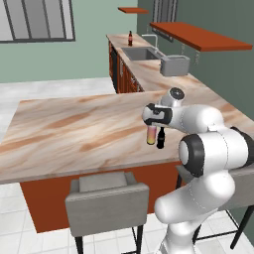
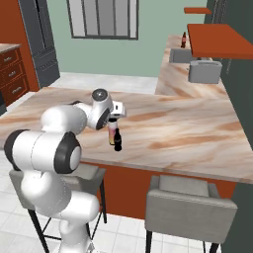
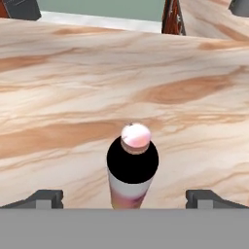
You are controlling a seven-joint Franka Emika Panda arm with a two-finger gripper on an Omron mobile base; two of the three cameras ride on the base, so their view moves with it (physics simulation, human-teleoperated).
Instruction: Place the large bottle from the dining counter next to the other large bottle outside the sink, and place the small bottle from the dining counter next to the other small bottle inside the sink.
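Even, diffuse light is covering all three rendered pictures, and no lamp or single light source is showing itself. The wide beige-and-brown marbled dining counter slab (image 1: 74, 129) is reading bright and matte, carrying no glare and no hard cast shadows. The white, glossy robot arm (image 2: 54, 143) is showing soft shading on its rounded shells, darkening toward the undersides. The multi-pane window (image 2: 103, 19) is appearing as flat pale grey, not throwing visible beams. Edges are looking slightly soft and pixelated at this resolution, most visibly on distant items along the far worktop. Straight counter edges are staying straight toward the picture borders, so lens distortion is not appearing.
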